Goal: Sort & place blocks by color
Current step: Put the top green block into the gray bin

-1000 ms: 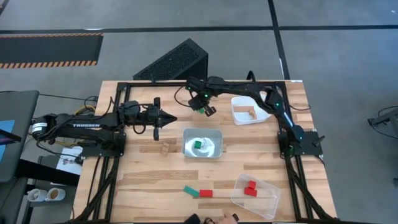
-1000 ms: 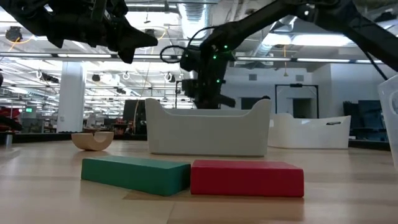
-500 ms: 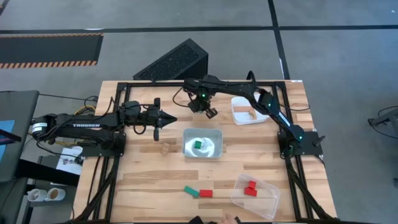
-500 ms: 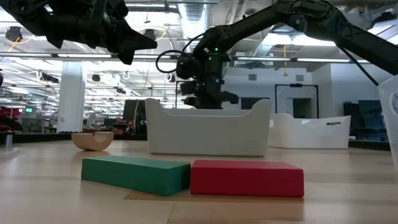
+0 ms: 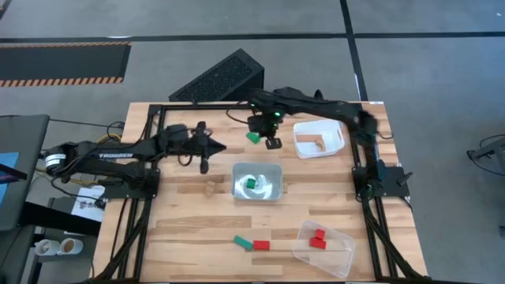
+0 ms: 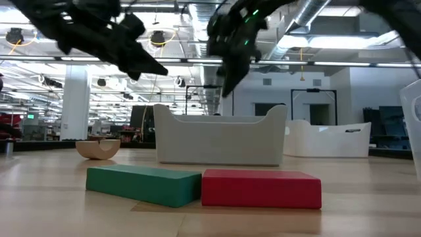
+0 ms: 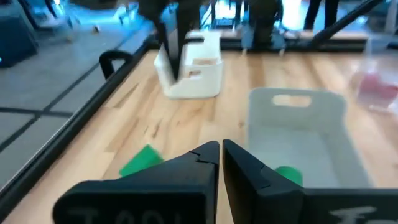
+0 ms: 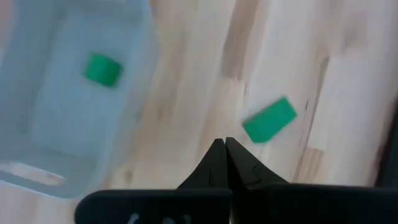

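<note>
Wooden bench (image 5: 181, 229) carries three trays: white tray (image 5: 319, 139) at the far right, silvery tray (image 5: 257, 182) mid-bench, clear tray (image 5: 324, 246) at the near right. Directly on the wood: a green block (image 5: 253, 136) at the far side, a flat green block (image 5: 241, 243) touching a flat red block (image 5: 260, 245) near the front, and an arched wood block (image 5: 210, 188) just left of the silvery tray.

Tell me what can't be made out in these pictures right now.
- Right tool: smeared by motion in the low view.
- Green block beside it: hidden behind the middle tray in the low view.
- Red blocks in the clear tray: their count is unclear from above; a pink blur in the left wrist view.
- Wooden pieces in the white tray: too small to count.
</note>
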